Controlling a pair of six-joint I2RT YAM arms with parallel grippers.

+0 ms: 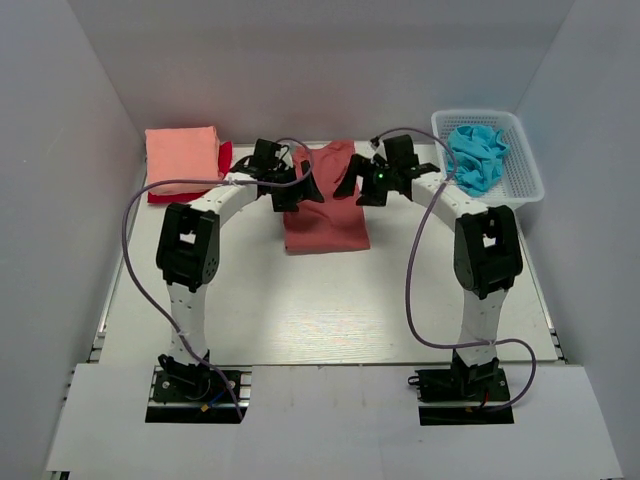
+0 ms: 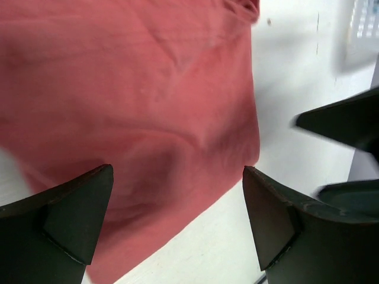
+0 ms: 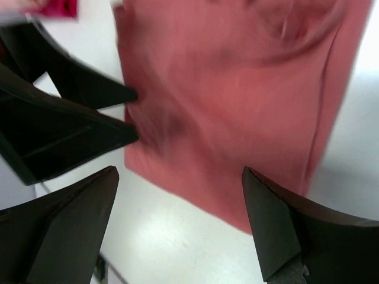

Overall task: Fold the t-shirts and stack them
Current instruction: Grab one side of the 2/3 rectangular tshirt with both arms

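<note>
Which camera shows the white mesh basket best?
Top external: the white mesh basket shows whole, at the upper right of that view. Left wrist catches only a blurred corner; right wrist shows none of it.

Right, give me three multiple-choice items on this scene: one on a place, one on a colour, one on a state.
1. Where does the white basket stand?
A. far left corner
B. far right corner
C. between the arm bases

2. What colour is the cloth in it?
A. yellow
B. green
C. blue

3. How are the left arm's fingers?
A. open over the brick-red shirt
B. shut on a sock
C. shut and empty

Answers:
1 B: the top view shows it at the far right corner.
2 C: bright blue fabric lies bunched inside.
3 A: the left wrist view shows both fingers spread wide, with the shirt below them.
</note>
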